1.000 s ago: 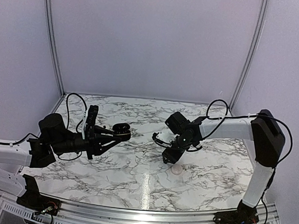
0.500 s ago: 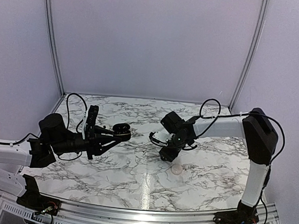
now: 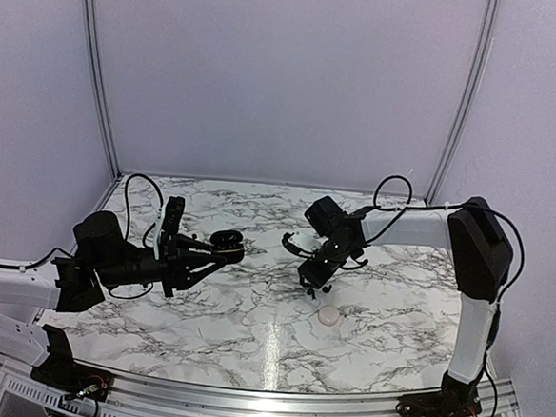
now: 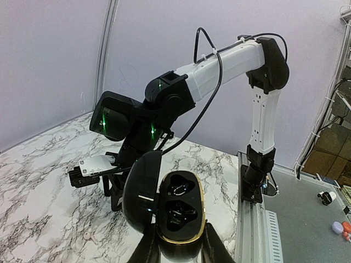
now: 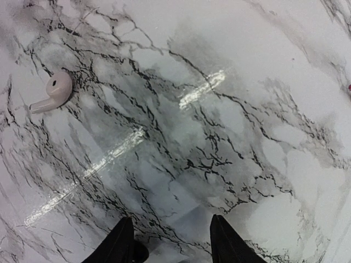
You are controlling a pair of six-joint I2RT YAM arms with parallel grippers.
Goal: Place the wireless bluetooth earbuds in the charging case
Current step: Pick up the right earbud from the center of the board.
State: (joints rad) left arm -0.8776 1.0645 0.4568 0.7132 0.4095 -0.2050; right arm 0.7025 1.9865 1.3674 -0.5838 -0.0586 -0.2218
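Top view: the left gripper is clamped on an open black charging case, held above the left half of the marble worktop. The right gripper points down over the middle of the worktop. A pale round disc lies on the marble just beside it, toward the near edge.

Left wrist view: the case's lid is swung open to the left. Two black fingers pinch the case's base from both sides. The right arm reaches in behind it.

Right wrist view: the right gripper's two fingers stand apart, gripping nothing, with a small black rounded thing between them, by the left finger. A white earbud lies on the marble, well apart from them.
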